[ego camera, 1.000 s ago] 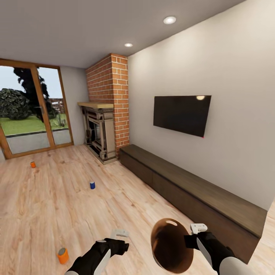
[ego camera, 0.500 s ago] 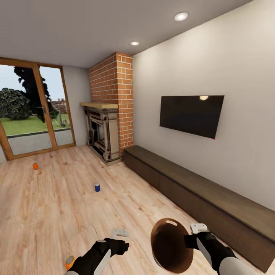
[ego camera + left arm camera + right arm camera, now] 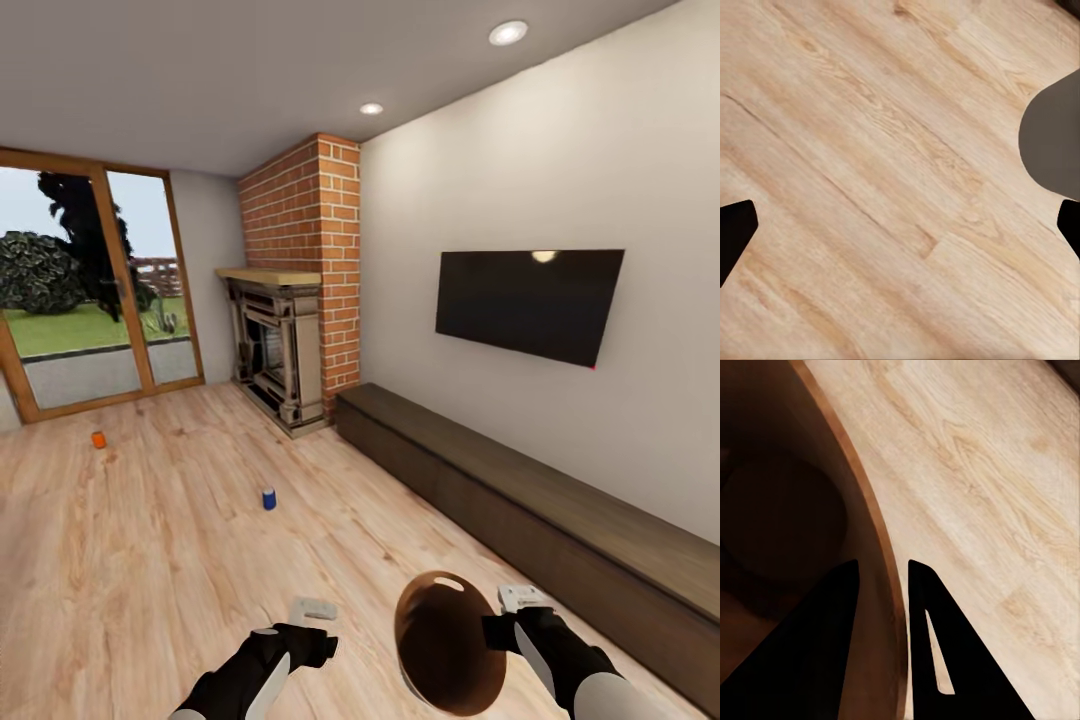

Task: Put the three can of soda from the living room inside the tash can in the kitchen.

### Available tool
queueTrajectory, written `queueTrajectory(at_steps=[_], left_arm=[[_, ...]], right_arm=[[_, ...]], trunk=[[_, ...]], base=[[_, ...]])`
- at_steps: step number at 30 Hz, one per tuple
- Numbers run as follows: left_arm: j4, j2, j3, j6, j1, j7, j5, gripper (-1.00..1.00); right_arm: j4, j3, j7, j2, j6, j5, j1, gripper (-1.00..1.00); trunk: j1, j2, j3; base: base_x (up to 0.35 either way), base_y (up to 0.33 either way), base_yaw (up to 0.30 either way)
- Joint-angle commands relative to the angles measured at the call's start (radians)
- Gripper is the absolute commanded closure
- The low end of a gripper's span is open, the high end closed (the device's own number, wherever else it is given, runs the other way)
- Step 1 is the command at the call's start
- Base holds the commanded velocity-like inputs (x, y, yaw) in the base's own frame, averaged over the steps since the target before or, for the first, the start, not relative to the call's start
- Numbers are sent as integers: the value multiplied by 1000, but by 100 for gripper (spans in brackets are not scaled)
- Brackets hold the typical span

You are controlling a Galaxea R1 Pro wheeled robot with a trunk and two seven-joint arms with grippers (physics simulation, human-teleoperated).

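The camera had turned to the left since the earlier frames, and the nearest orange can had left the view. The right gripper had its fingers closed narrow on the rim of the trash can. The left gripper was wide and empty over the plank floor. The step seemed the approach — next, driving to the blue can, with the far orange can waiting near the glass door.

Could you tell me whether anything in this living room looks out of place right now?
Yes: two soda cans stand on the bare wood floor, an orange can near the glass door and a blue can in mid-room. The right gripper holds the bin by its rim.
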Motion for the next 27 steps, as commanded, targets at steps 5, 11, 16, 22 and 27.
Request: queueTrajectory(at_steps=[5, 11, 16, 22, 27], left_arm=[[0, 0, 0, 0, 0, 0, 0, -100], [0, 0, 0, 0, 0, 0, 0, -100], [0, -1, 0, 0, 0, 0, 0, -100], [0, -1, 0, 0, 0, 0, 0, -100], [0, -1, 0, 0, 0, 0, 0, -100]], right_arm=[[-1, -3, 4, 0, 0, -8, -1, 100], [-1, -3, 4, 0, 0, -8, -1, 100], [-1, -3, 4, 0, 0, -8, -1, 100], [-1, -3, 4, 0, 0, -8, -1, 100], [-1, -3, 4, 0, 0, -8, 0, 100]], trunk=[[0, 0, 0], [0, 0, 0], [0, 0, 0], [0, 0, 0], [0, 0, 0]], base=[[178, 297, 0], [178, 294, 0], [178, 291, 0], [178, 291, 0], [178, 286, 0]])
